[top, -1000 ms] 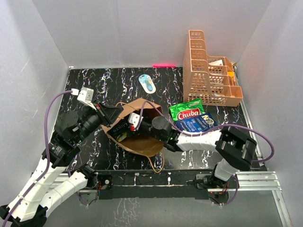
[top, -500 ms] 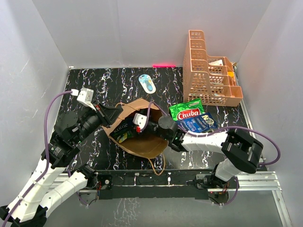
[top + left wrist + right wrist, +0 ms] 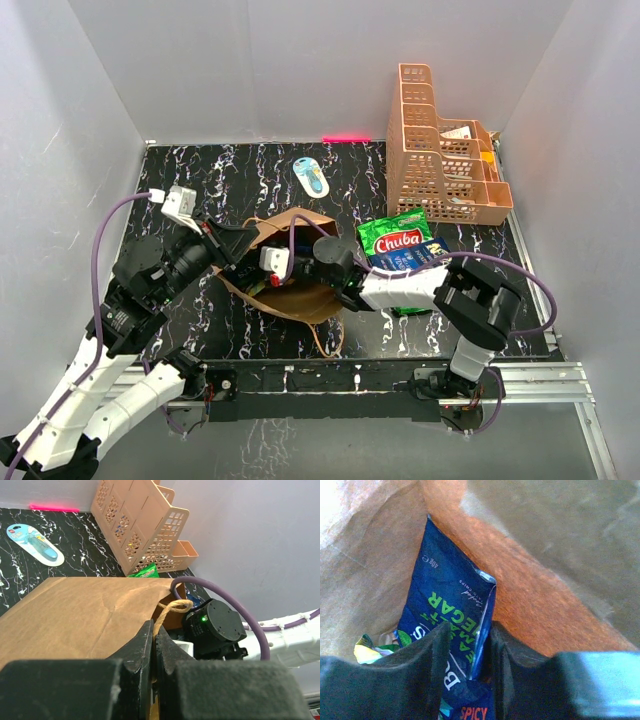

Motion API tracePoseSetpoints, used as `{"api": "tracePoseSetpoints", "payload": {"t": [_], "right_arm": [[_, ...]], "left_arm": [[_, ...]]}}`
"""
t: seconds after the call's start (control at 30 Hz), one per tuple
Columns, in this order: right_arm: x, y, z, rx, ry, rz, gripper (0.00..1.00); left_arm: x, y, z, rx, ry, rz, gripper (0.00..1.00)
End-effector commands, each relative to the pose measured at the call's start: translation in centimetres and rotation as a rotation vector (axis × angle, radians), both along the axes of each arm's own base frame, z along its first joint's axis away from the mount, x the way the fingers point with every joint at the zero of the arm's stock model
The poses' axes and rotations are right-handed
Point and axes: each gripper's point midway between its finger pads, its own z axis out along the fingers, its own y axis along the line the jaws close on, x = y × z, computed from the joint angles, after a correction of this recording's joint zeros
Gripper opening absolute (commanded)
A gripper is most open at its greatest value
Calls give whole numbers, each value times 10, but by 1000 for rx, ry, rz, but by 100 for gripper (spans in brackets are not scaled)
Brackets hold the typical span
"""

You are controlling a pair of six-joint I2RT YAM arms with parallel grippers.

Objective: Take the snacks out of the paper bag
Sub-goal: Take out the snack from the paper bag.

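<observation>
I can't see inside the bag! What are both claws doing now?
Left claw: closed, pinching the paper bag.
Right claw: closed on a blue packet inside the bag.

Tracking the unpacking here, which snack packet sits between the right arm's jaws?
The dark blue packet with green lettering, deep inside the paper bag. The green Chuba packet, by contrast, already lies outside the bag.
</observation>
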Motion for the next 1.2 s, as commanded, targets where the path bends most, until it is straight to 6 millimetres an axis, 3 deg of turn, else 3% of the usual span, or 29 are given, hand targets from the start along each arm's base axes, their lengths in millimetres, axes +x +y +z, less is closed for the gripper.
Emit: {"api": "tracePoseSetpoints", "payload": {"t": [0.0,0.1,0.13,0.37,0.67,1.0,1.17], "right_arm": [[2,10,35,98,-60,-2,30],[-4,1,41,110,-43,-5,9],[-8,-5,48,117,-40,-3,8],[-33,-41,67,162,2,3,8],[-57,-71,81,216,25,33,8],[-79,-105,139,311,21,45,8],[-100,-127,171,331,-21,87,8]], "left_arm": [[-6,4,20,-42,-43,2,0],[-5,5,20,-49,-38,14,0],[-4,6,19,-51,-36,22,0],[1,15,19,-62,-37,80,0],[7,33,15,-73,-4,192,0],[10,31,10,-68,17,193,0],[10,31,9,-67,18,196,0]]}}
